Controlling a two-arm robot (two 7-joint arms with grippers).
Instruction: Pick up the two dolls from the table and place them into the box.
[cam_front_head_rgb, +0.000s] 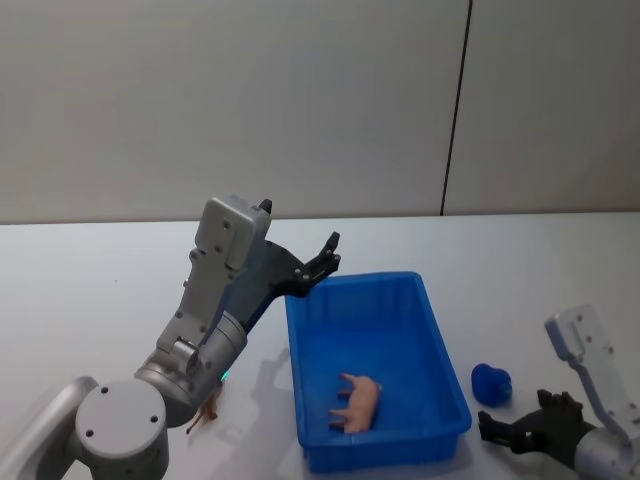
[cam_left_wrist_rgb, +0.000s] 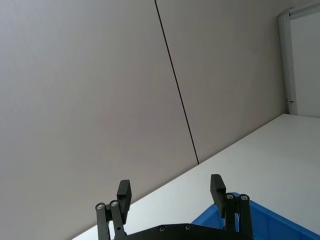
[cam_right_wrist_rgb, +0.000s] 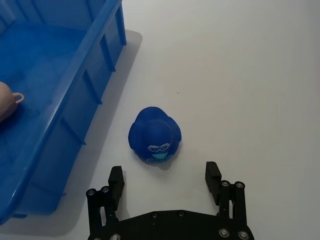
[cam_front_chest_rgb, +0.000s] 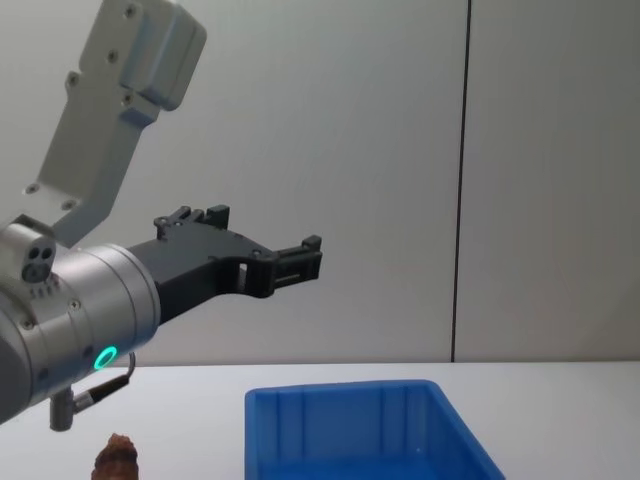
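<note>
Nearest to us, on the right, we see the right gripper (cam_right_wrist_rgb: 164, 174) low over the white table (cam_front_head_rgb: 80, 290), its fingers spread wide with nothing in them. Just in front of it sits a round blue toy (cam_right_wrist_rgb: 154, 134) with a small painted face, beside the blue box (cam_front_head_rgb: 385, 452) but not touching it. On the left, the reddish-brown doll (cam_front_head_rgb: 208, 412) is on the table near the box, partly hidden by the left arm. The pink doll (cam_front_head_rgb: 358, 400) lies inside the box, near its front. Farther off, we see the left gripper (cam_front_head_rgb: 333, 250) up in the air by the box's far left corner, fingers apart and empty. Behind is a grey wall (cam_front_head_rgb: 250, 100) with a thin dark line.
</note>
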